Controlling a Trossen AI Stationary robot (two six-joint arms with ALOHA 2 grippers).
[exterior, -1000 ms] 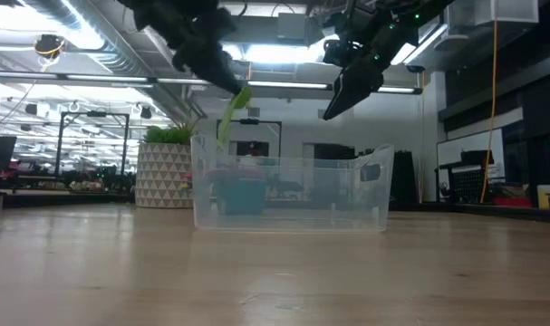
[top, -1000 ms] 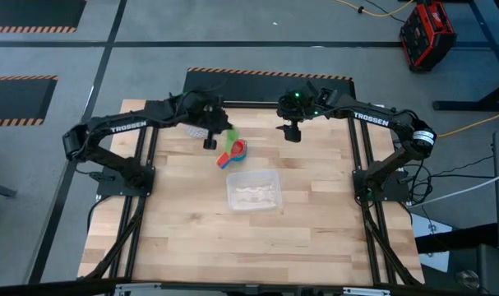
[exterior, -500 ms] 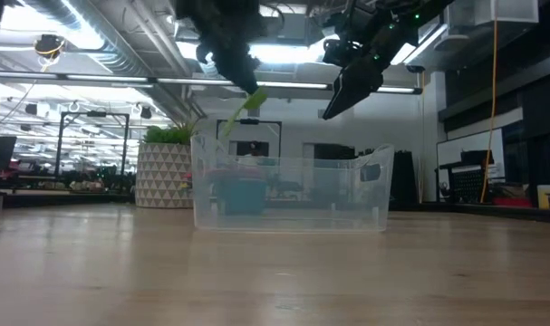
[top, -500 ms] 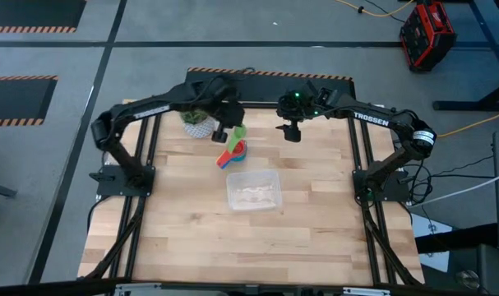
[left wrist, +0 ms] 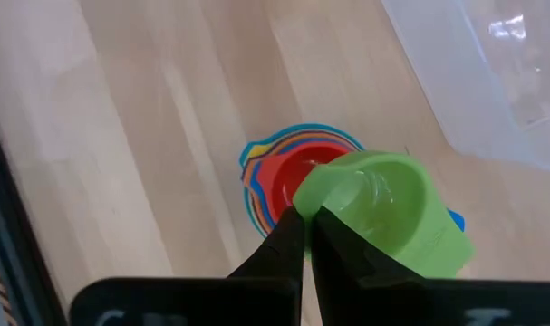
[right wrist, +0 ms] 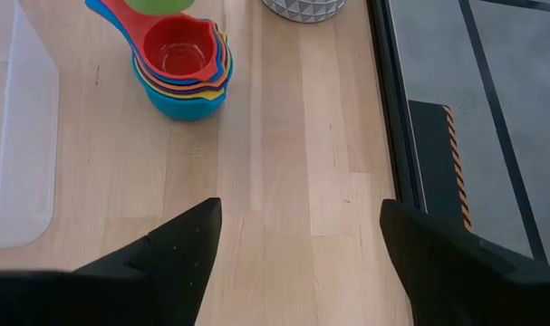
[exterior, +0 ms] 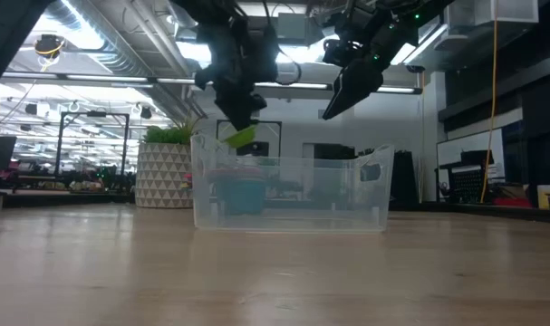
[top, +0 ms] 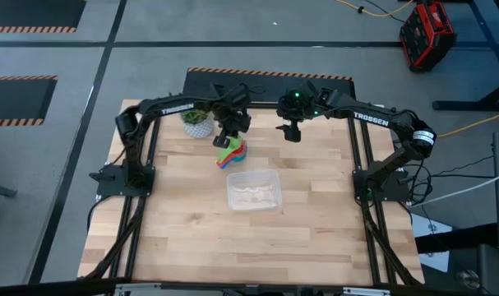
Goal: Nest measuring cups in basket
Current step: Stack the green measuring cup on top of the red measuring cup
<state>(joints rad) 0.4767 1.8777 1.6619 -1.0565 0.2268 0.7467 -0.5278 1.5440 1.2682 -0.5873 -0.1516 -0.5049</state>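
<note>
The left gripper (left wrist: 303, 231) — clenched on the green cup (left wrist: 383, 210) — hangs directly over the nested stack (top: 232, 154), up and to the left of the basket (top: 252, 190) at frame centre, while the right gripper (top: 292, 131) waits agape.

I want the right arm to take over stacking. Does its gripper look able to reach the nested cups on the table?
Probably not yet. The right gripper is open and near the nested cups, but the left gripper hangs right over them, shut on the green cup, blocking the way from above.

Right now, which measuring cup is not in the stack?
The green cup: the left end effector holds it above the stack, whose top cup is red.
</note>
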